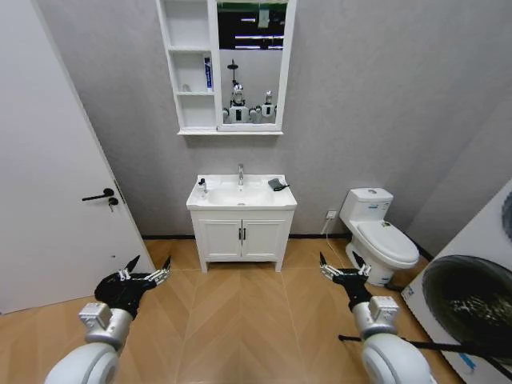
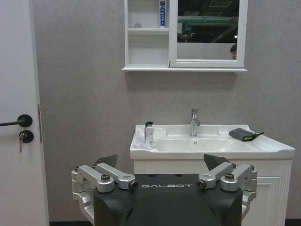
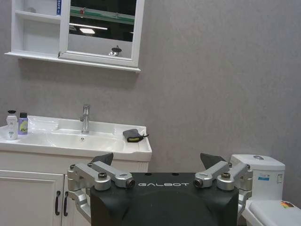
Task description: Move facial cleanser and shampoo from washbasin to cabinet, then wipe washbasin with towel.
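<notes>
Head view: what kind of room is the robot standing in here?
A bathroom, or a mock-up of one. A white washbasin with a chrome tap stands against the grey wall, a mirror cabinet hangs above it, and a white toilet stands to its right.

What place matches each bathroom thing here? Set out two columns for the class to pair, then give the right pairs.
Things:
1. small dark grey cloth towel
2. chrome tap
3. blue upright tube
4. white ceramic toilet

Places:
A. in a shelf compartment of the white mirror cabinet
B. on the floor beside the vanity
C. lying on the rim of the white rectangular washbasin, at its toilet end
D. standing at the back of the washbasin, in the middle

Pairs: 1-C, 2-D, 3-A, 4-B
</notes>
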